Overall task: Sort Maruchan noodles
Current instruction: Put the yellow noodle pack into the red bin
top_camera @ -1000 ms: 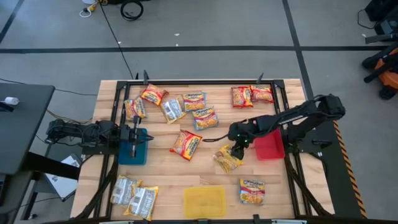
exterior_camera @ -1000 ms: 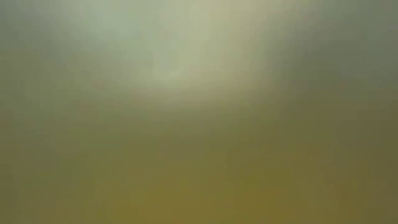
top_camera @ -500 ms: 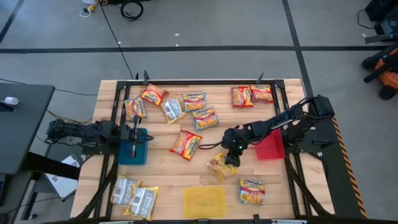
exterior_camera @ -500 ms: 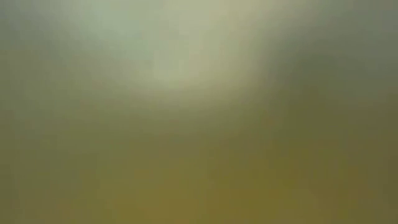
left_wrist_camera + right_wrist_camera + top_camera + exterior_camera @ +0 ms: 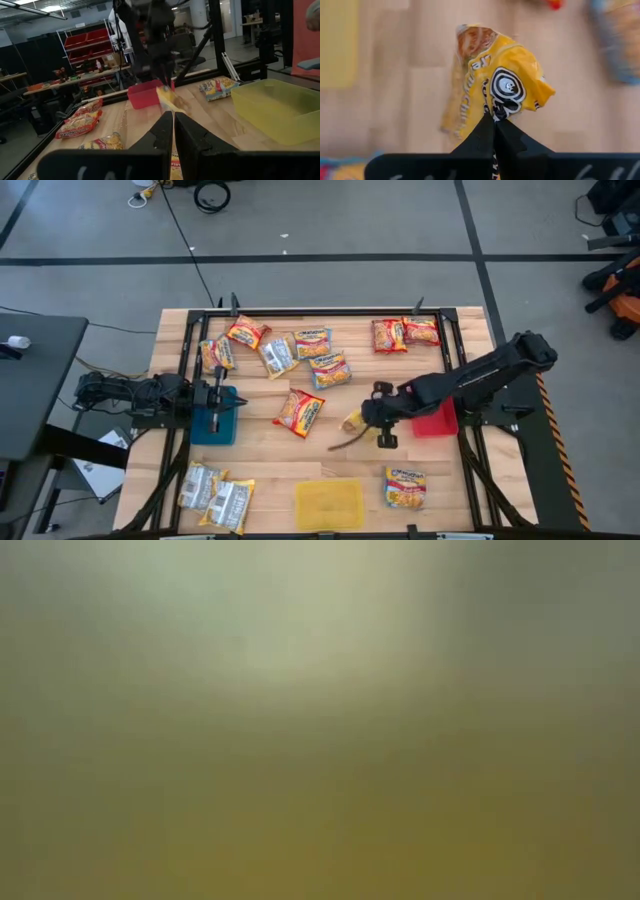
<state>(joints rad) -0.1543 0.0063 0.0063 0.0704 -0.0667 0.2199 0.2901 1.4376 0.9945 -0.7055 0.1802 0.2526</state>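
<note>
My right gripper [image 5: 372, 423] hangs over the table's middle right, shut on a yellow-orange Maruchan packet [image 5: 352, 423] that is off the wood; the left wrist view shows the packet [image 5: 168, 100] hanging under it. My left gripper [image 5: 215, 416] rests shut and level over the blue tray [image 5: 228, 430]. Other packets lie flat: several along the far edge [image 5: 300, 345], two at the far right [image 5: 405, 332], a red-orange one [image 5: 299, 412] mid-table, two silvery ones [image 5: 215, 495] near left, and one [image 5: 405, 486] near right. The low view shows only blur. My right gripper pinches a crumpled edge of the yellow-orange packet [image 5: 496, 107] between its two fingers [image 5: 482, 132]. The fingers slant down at it from above. The packet hangs bunched below the fingers, clear of the table.
A red tray [image 5: 438, 420] sits just right of my right gripper, and a yellow tray [image 5: 328, 503] lies at the near edge. The dark frame rails [image 5: 320, 311] run round the table. Bare wood shows between the yellow tray and the mid-table packet.
My right gripper has taken hold of the yellow-orange packet, which lay flat on the wood, and has risen with it, rolling its wrist. The packet is now bunched up and lifted clear of the table.
</note>
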